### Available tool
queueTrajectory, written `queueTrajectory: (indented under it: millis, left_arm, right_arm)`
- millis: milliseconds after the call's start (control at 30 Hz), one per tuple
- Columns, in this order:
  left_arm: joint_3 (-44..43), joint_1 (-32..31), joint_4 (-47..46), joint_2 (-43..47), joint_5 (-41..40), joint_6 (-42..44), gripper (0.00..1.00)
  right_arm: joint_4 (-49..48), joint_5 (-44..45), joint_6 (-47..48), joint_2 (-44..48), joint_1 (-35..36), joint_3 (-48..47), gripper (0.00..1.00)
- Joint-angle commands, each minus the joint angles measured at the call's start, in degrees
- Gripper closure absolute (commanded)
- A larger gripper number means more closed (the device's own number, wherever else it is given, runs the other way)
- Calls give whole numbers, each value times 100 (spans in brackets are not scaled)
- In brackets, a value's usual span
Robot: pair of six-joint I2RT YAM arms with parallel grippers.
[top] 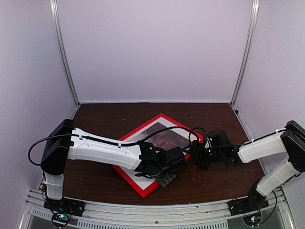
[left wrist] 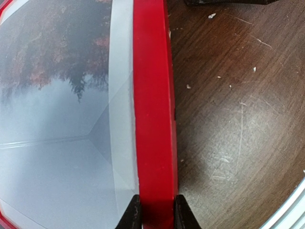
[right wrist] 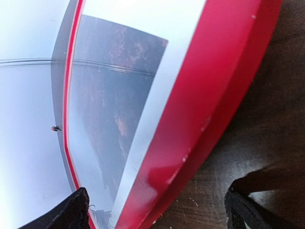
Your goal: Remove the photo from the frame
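The red frame [left wrist: 152,119] lies face up on the dark brown worktop [left wrist: 238,119], turned corner-on to the arm bases. The photo [left wrist: 47,57] is inside it w/ misty grey sky and red-orange trees, and a white mat [left wrist: 121,71] runs btwn the print and the red rail.

The left end effector [left wrist: 156,217] is nearly closed and clamped on the frame's near-right rail. In the left wrist view its two dark fingers [left wrist: 135,214] press either side of the red strip, one on the mat side and one on the worktop side. The photo lies just inboard of that grip, beyond the mat – the fingers don't touch the print.

The right end effector [right wrist: 156,193] sits at the frame's right corner w/ its jaws spread wide and nothing in them. In the right wrist view one finger hangs over the frame's glazed face and the other over bare worktop outside the frame, w/ the red rail running btwn them – no contact visible. The photo lies on the inner side of that rail, past the mat strip.

Can't tell whether any frame edge is lifted off the worktop.
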State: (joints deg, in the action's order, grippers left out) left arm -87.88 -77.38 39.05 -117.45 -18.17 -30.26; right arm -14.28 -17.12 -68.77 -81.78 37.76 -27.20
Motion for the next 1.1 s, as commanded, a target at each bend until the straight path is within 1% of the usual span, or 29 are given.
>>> queueTrajectory:
  millis: [0, 200, 400, 533, 667, 867, 1067]
  left_arm:
    - [-221, 22, -397, 479, 183, 187, 100]
    - [-237, 73, -455, 640, 318, 128, 100]
    - [-247, 116, -542, 728, 520, 99, 100]
    - [-256, 127, -564, 774, 547, 98, 100]
    - [-233, 136, -595, 769, 578, 91, 100]
    - [-85, 136, -740, 906, 618, 125, 100]
    - [-6, 136, -811, 980, 686, 141, 99]
  right_arm:
    - [-1134, 18, -289, -306, 59, -119, 3]
    - [-1571, 136, -372, -320, 68, -69, 10]
    - [-1814, 138, -363, -329, 72, -102, 21]
    - [-2084, 153, -434, -348, 76, -57, 37]
    - [-2236, 200, -363, -301, 115, -112, 48]
    - [-2116, 273, -138, -68, 162, -230, 63]
    - [-1831, 359, 130, 205, 157, -340, 83]
